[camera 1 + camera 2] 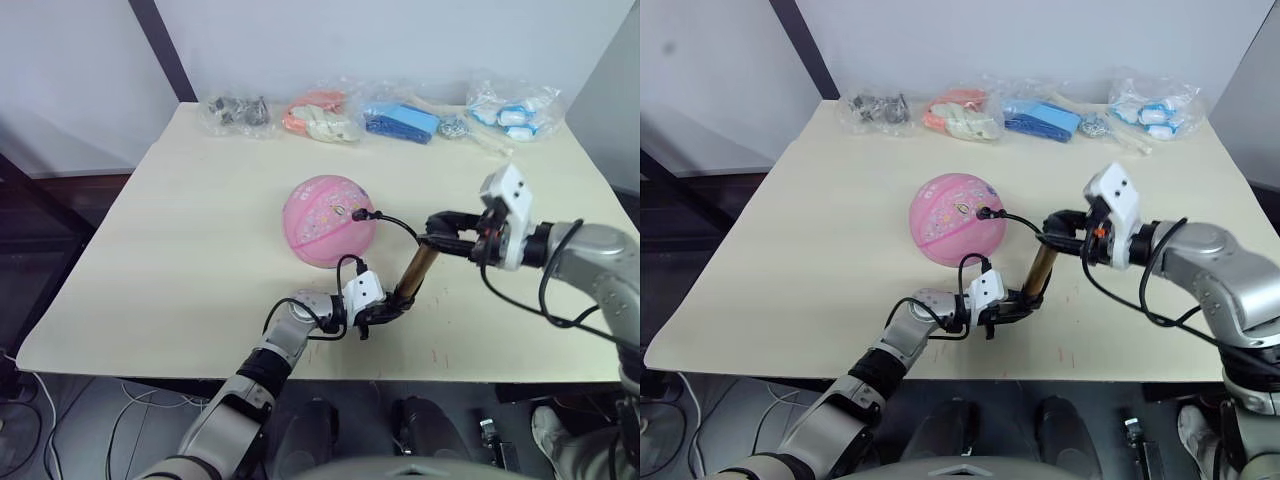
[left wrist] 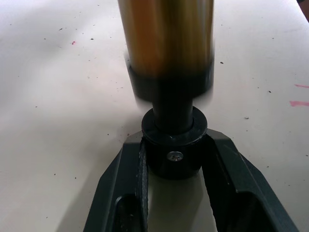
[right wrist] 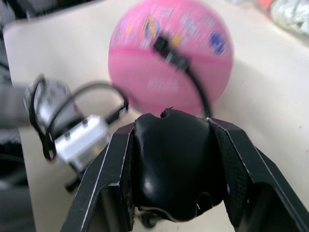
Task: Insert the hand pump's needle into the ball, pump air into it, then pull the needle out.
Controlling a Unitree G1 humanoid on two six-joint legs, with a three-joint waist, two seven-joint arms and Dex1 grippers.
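The pink ball (image 1: pixel 327 221) rests round on the table's middle. The needle's black fitting (image 1: pixel 361 214) sits in the ball's top, and the thin hose (image 1: pixel 398 226) arcs from it to the hand pump (image 1: pixel 414 273). The pump's gold barrel leans between my two grippers. My left gripper (image 1: pixel 384 309) is shut on the pump's black bottom cap (image 2: pixel 174 145) near the table's front edge. My right gripper (image 1: pixel 447 237) is shut on the black T-handle (image 3: pixel 176 164) at the top, to the right of the ball.
Several clear bags lie along the table's far edge: dark parts (image 1: pixel 237 111), orange and cream items (image 1: pixel 320 116), blue items (image 1: pixel 400 122), white and blue pieces (image 1: pixel 513 108). The cream table (image 1: pixel 180 260) has bare room left of the ball.
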